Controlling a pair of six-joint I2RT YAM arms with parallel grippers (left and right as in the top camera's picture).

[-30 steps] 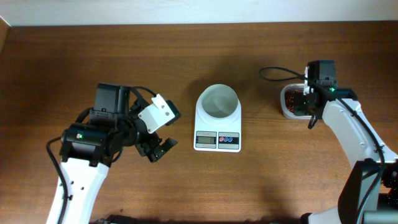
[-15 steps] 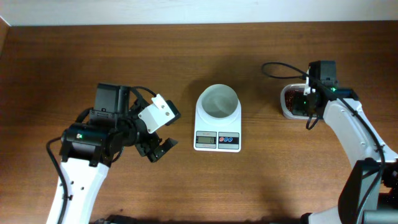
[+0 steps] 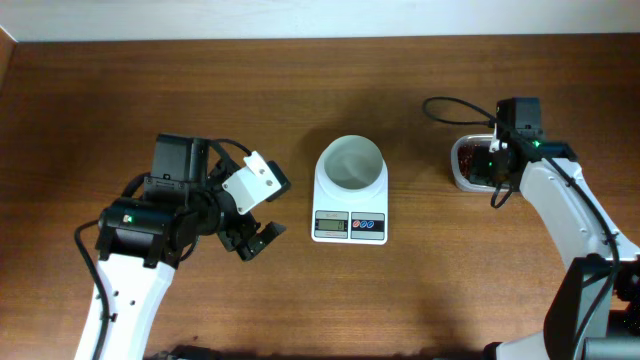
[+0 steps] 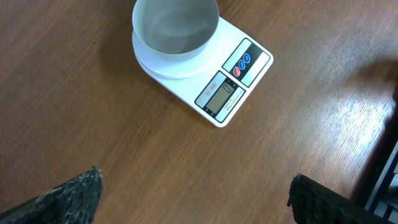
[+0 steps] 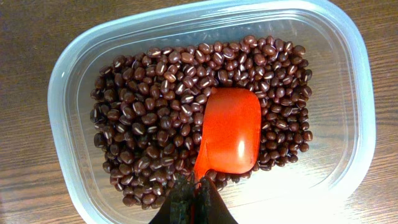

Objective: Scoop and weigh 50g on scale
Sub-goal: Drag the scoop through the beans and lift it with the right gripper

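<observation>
Red scoop (image 5: pixel 229 134) pinched in right fingers (image 5: pixel 180 202), resting on beans (image 5: pixel 143 124); left fingers (image 4: pixel 68 196) wide; scale (image 4: pixel 227 74) display reads 0.

A clear tub (image 5: pixel 57 109) of red beans (image 5: pixel 149 112) holds an orange scoop (image 5: pixel 230 134).

Over the last second, we see the right gripper (image 3: pixel 493 168) and its orange plastic scoop (image 5: pixel 230 130) shift slightly within the clear plastic tub of red beans (image 5: pixel 62 99); the looped black cable (image 3: pixel 428 104) arches farther back.
</observation>
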